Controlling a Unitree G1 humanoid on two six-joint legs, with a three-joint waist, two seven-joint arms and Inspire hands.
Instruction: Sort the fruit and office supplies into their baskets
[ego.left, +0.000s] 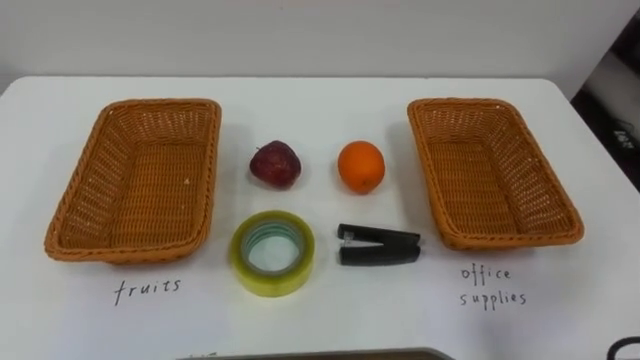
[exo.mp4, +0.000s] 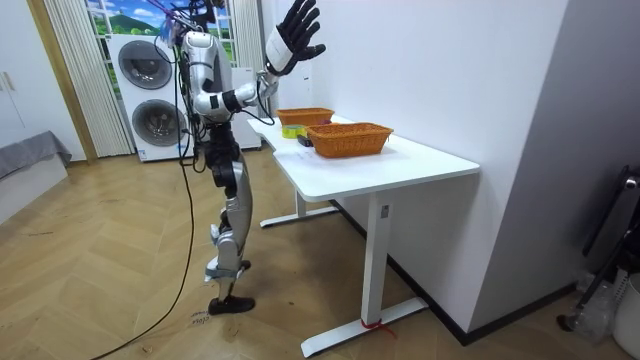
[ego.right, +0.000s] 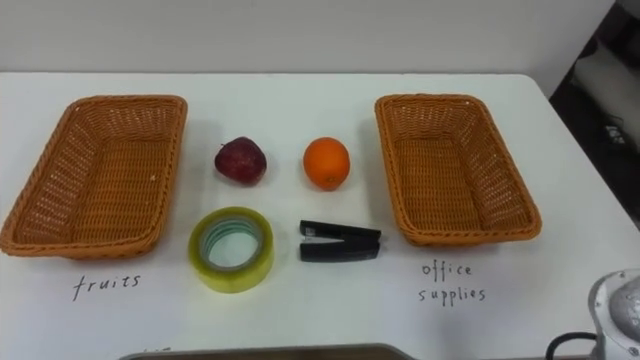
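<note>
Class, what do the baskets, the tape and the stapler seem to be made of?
Baskets: woven wicker or rattan, matt; plaited strands show. Tape: glossy, yellowish see-through film, likely plastic. Stapler: smooth black, plastic or painted metal; unclear.

White and silver shell over black joints, grey metal legs, dark feet, a black right hand (exo.mp4: 292, 38), black cables trailing.

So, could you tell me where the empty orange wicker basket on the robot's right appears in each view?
Left eye view: orange wicker basket, upper right.
Right eye view: basket, right of centre.
Room view: basket, centre, nearer one.
Shared landmark: yellow tape roll, left of it throughout.
</note>
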